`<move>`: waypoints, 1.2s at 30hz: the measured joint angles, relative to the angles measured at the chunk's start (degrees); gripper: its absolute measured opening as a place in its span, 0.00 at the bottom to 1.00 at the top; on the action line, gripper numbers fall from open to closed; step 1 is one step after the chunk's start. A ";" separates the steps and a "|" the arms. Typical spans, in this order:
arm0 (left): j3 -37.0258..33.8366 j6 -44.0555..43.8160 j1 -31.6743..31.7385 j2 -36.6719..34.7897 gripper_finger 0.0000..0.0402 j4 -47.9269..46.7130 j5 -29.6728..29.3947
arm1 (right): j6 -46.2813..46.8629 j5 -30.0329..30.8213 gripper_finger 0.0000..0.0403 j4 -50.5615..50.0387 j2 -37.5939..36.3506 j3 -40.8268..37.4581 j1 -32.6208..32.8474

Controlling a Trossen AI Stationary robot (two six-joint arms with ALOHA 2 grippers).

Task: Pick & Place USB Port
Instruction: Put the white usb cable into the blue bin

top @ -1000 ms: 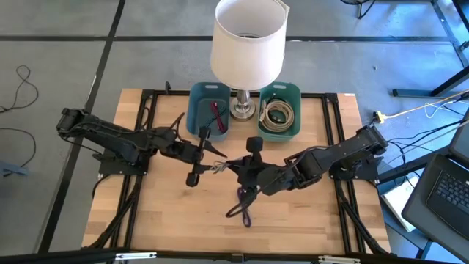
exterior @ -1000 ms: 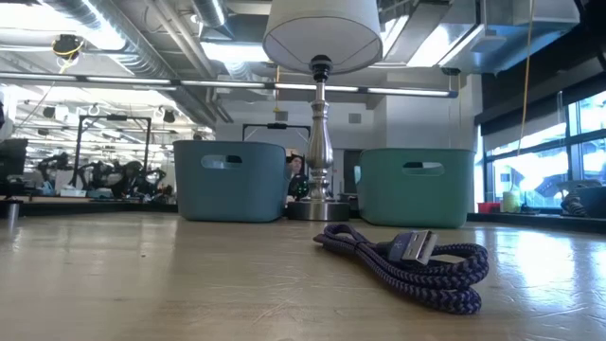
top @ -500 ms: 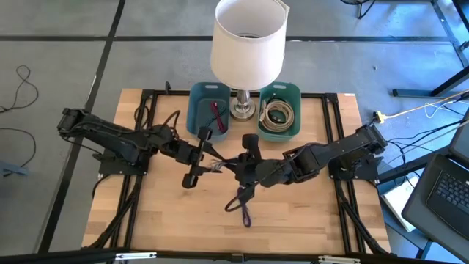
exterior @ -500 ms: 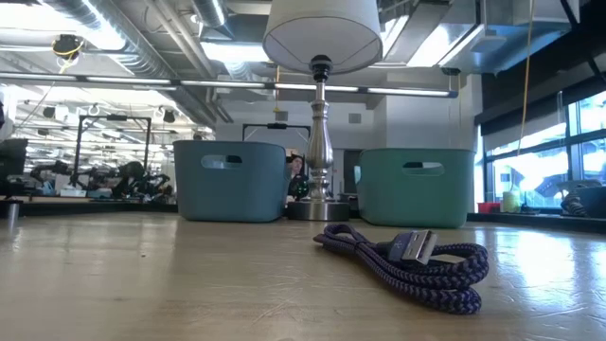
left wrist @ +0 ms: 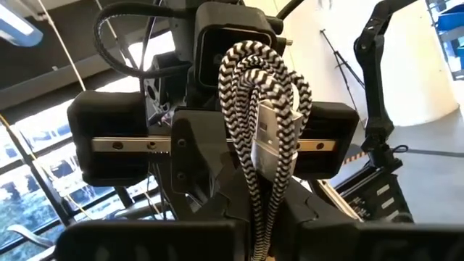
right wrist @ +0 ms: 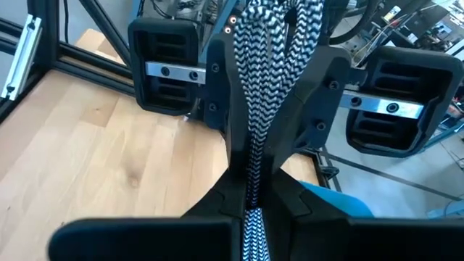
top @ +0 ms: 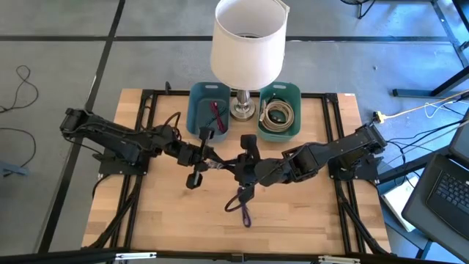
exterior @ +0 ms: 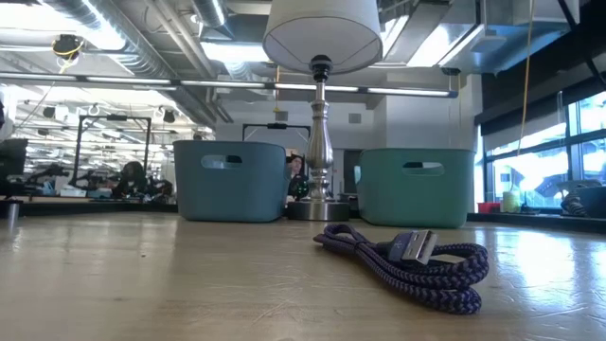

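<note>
A black-and-white braided USB cable (top: 218, 166), folded into a bundle with a pale plug (left wrist: 272, 134) in it, hangs above the middle of the table between my two grippers. My left gripper (top: 212, 162) comes from the table's left and is shut on it. My right gripper (top: 229, 166) faces it from the right and is also shut on it. A purple braided cable (exterior: 407, 260) lies coiled on the wood (top: 293, 213) below them, its silver plug on top. My left gripper pinches several strands of the cable bundle (left wrist: 258, 194) between its two fingers (right wrist: 220, 98), coming about level from the table's left. The bundle is lifted clear of the table. My right gripper pinches the bundle's strands (right wrist: 251, 171) between its two fingers, coming from the table's right and slanting slightly down. The cable runs along the fingers toward the left gripper, clear of the table.
A lamp with a white shade (top: 248, 44) stands at the far middle. It has a blue bin (top: 196, 110) holding a red cable on its left and a teal bin (top: 294, 110) holding a coiled cable on its right. Black frame rails (top: 139, 139) run along the table's sides.
My left gripper has tipped up and rolled a little at the wrist while staying at the striped cable. The purple cable on the table has not moved.
</note>
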 joint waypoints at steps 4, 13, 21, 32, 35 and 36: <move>0.00 -0.28 0.01 0.04 0.03 0.04 0.64 | 0.02 -0.31 0.06 -0.10 0.00 -0.01 0.00; 0.00 -0.68 -0.04 0.09 0.03 -0.96 1.08 | -3.70 2.29 0.52 -1.01 -0.02 0.01 0.00; 0.00 0.73 -0.03 -3.73 0.03 -15.92 -10.97 | 18.64 19.05 0.68 -34.93 -1.78 0.01 4.43; -0.02 0.86 6.60 -6.24 0.03 -39.63 -27.40 | 61.35 7.83 0.68 -58.87 -4.27 -6.93 10.75; -0.02 0.13 12.31 -5.35 0.03 -39.69 -23.89 | 65.38 7.91 0.68 -60.05 -4.19 -9.42 11.02; -0.02 0.01 14.56 -5.12 0.03 -39.57 -22.38 | 66.12 7.86 0.68 -60.32 -4.21 -10.10 10.99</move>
